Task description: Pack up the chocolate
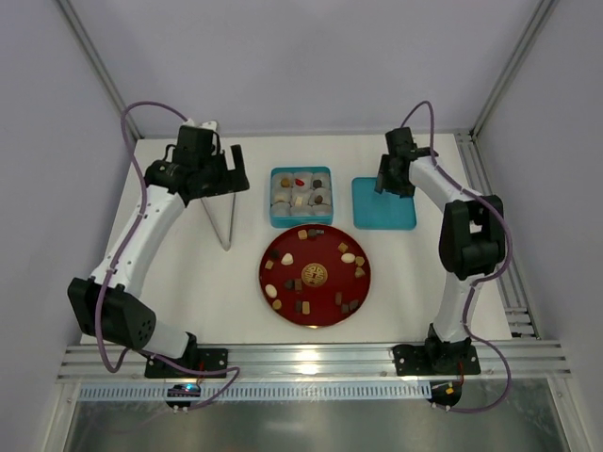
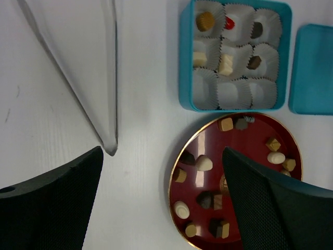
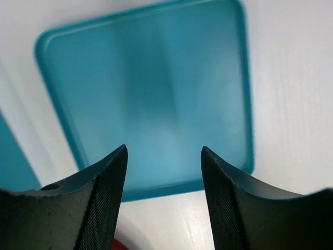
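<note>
Several chocolates [image 1: 287,257] in dark brown, tan and cream lie around the red plate [image 1: 320,299]. Several more sit in white paper cups in the open teal box [image 1: 275,196]. The left wrist view shows the plate pieces [image 2: 204,163], the plate rim [image 2: 174,172] and the box [image 2: 184,62], with a tan piece [image 2: 204,21] and a red piece [image 2: 229,23] in its top cups. My left gripper [image 1: 231,179] is open and empty [image 2: 162,151], above the table left of the plate. My right gripper [image 1: 391,184] is open and empty [image 3: 164,148], over the teal lid [image 3: 151,94].
Metal tongs [image 1: 221,221] lie on the table left of the box and also show in the left wrist view [image 2: 111,104]. The teal lid [image 1: 383,207] lies right of the box. A flat, round gold emblem is at the plate's centre. Frame rails run along the table's edges.
</note>
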Robot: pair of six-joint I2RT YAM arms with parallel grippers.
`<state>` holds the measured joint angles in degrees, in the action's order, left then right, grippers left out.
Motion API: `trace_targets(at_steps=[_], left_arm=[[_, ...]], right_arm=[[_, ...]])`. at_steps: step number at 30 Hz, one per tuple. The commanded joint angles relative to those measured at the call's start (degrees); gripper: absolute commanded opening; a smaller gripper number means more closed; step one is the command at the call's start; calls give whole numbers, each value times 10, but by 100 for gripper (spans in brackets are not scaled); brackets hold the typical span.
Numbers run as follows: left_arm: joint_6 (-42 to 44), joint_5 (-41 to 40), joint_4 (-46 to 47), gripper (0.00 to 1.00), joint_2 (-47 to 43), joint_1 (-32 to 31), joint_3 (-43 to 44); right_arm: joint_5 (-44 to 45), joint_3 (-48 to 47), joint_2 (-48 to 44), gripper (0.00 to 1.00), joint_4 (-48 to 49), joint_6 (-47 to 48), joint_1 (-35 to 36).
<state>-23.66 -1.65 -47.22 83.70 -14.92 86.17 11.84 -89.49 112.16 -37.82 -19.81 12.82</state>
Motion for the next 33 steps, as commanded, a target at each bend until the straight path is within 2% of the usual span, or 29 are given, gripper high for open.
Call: trace_targets(at_steps=[1,8,12,16,20,33], left_arm=[[-8,52,20,93,-12,-28,-7],[-10,96,34,93,-6,-54,-9],[-14,103,43,92,1,-78,-12],[-22,120,53,92,15,-99,-7],[-24,124,56,91,32,-120,8],[-41,149,73,91,95,-156,47]], right_arm=[[-13,-13,-6,60,-4,2,-47],[-25,25,-4,58,13,0,-112],[-43,38,3,52,31,9,-142],[-47,30,24,51,35,19,-150],[-62,18,49,44,35,27,-159],[-89,-2,75,40,39,33,-159]])
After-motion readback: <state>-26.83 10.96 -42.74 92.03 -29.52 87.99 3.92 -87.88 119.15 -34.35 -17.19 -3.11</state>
